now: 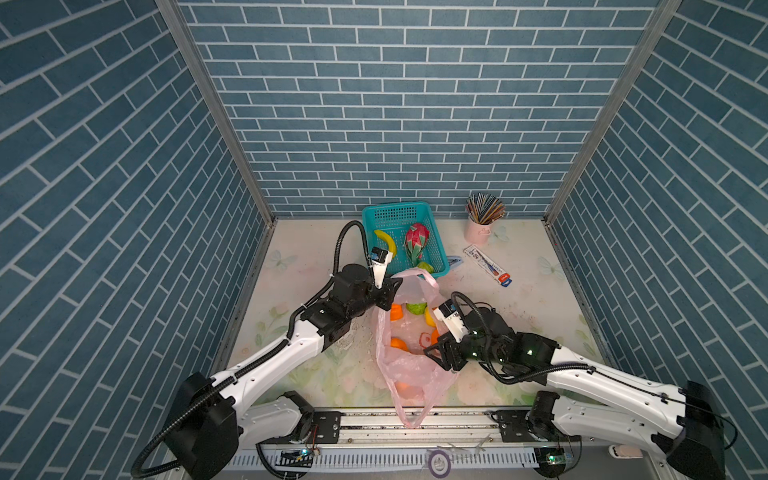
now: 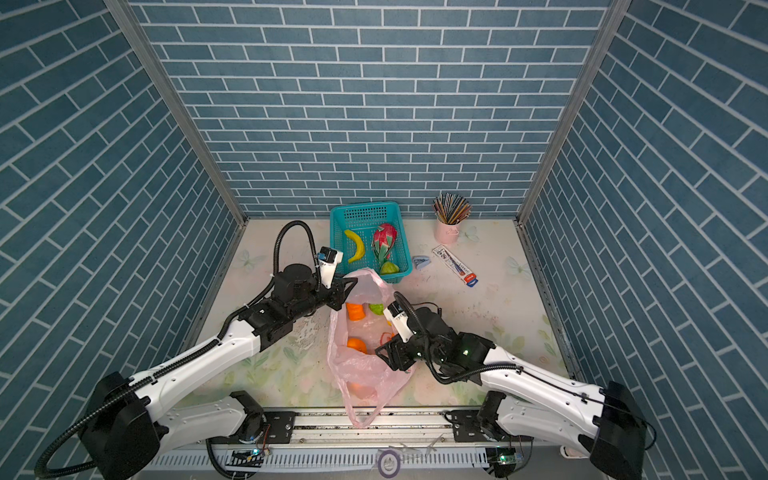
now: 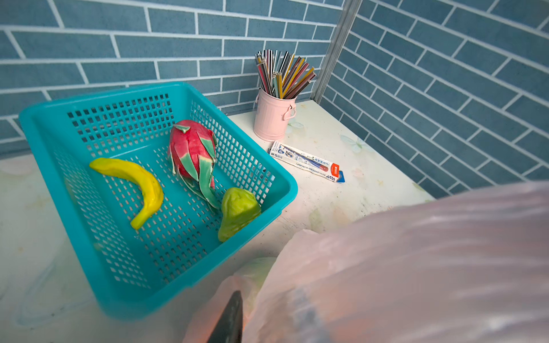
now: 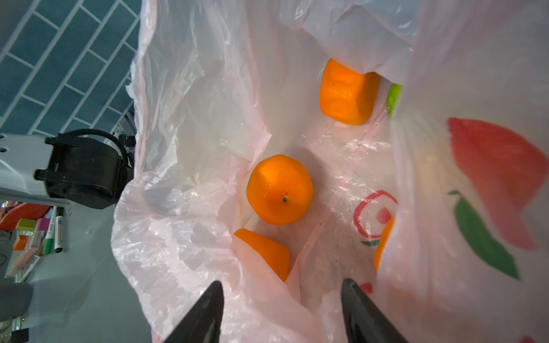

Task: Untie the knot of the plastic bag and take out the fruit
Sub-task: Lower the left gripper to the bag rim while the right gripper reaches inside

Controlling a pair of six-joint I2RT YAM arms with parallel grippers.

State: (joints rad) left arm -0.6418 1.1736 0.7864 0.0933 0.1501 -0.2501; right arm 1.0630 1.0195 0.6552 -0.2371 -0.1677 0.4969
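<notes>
On the table between both arms, seen in both top views: plastic bag (image 1: pixel 409 365) (image 2: pixel 365 365), mouth gaping upward, one handle loop draped over the front rail. Inside, bare to the right wrist view: four oranges (image 4: pixel 279 190), plus a sliver of green fruit (image 4: pixel 394 98) by the far fold. At the bag's far left rim: left gripper (image 1: pixel 392 291) (image 2: pixel 345 291), shows only one dark finger (image 3: pixel 230 317) in the left wrist view, wrapped in blurred pink film; no telling whether clamped on the film or merely against it. At the right rim: right gripper (image 1: pixel 436 357) (image 4: pixel 282 280), jaws well apart, loose film lying between them, not closed on it. Just behind the bag: teal basket (image 1: pixel 374 216), holds dragon fruit (image 1: pixel 417 243), banana (image 1: pixel 385 241) and a pale green fruit (image 1: pixel 424 266).
</notes>
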